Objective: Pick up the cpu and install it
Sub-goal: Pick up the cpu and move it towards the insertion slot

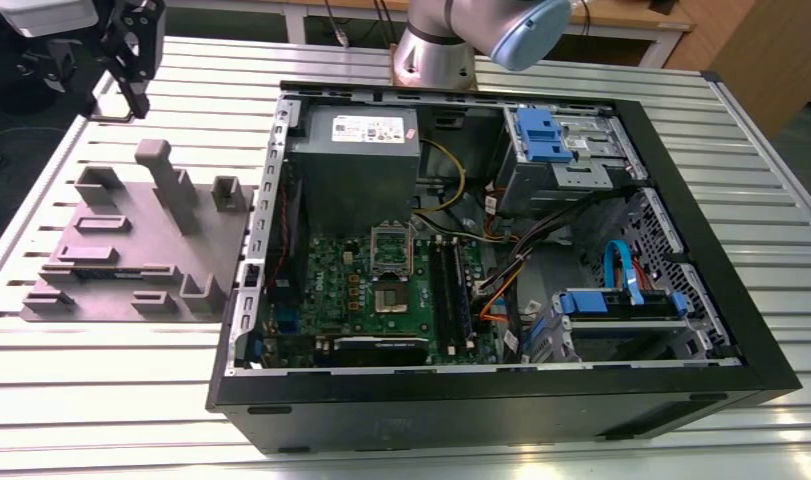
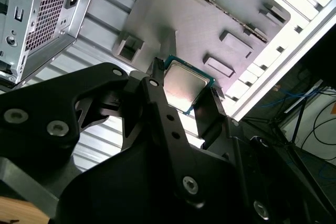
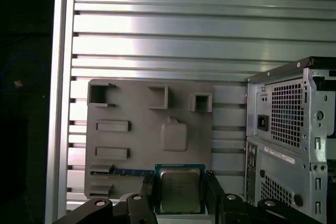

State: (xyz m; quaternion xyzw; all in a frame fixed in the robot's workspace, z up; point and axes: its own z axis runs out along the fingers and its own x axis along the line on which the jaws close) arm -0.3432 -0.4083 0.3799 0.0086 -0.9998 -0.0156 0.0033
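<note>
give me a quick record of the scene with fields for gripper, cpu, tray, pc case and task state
gripper: shut on the cpu, raised near the grey tray
cpu: held by its edges, metal top visible in both wrist views
grey tray: on the slatted table, at the exterior view's left of the pc case
pc case: lying open, motherboard exposed
task state: cpu picked up, not yet installed

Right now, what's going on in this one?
The robot arm's gripper is shut on the cpu, holding it by its edges in the air near the grey parts tray on the slatted table. The open computer case lies beside the tray; the cpu is not yet installed in it.
</note>
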